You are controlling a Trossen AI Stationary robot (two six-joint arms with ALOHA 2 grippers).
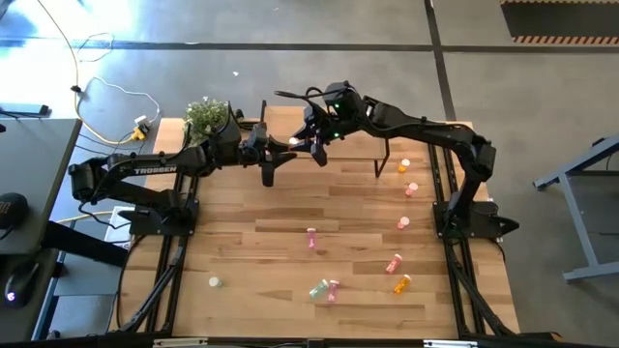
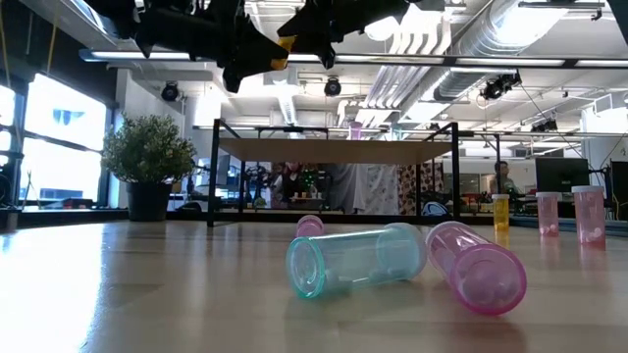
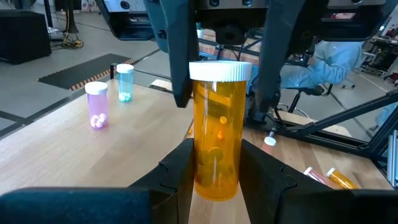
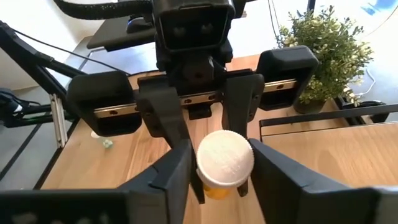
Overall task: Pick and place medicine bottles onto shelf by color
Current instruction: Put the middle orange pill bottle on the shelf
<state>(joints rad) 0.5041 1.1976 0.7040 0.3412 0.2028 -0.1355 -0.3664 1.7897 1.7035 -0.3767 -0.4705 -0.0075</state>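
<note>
a: two grippers meet at the top centre of the high view, above the shelf (image 1: 353,145). both sets of fingers press one orange bottle (image 3: 216,130).

b: a handover?

a: looks like it. the left gripper (image 3: 214,171) clamps the lower body, upright; the right gripper (image 4: 219,171) closes in just under the white cap (image 4: 225,157), fingers narrowly spread and touching it.

b: why hold it from both ends?

a: i'd guess so it can't drop while one lets go.

b: the others?

a: spread over the table (image 1: 251,261), from the lower left to the right side of the high view, some standing. a pink bottle (image 3: 96,104) and a teal bottle (image 3: 125,82) stand at the left wrist view's left.
</note>
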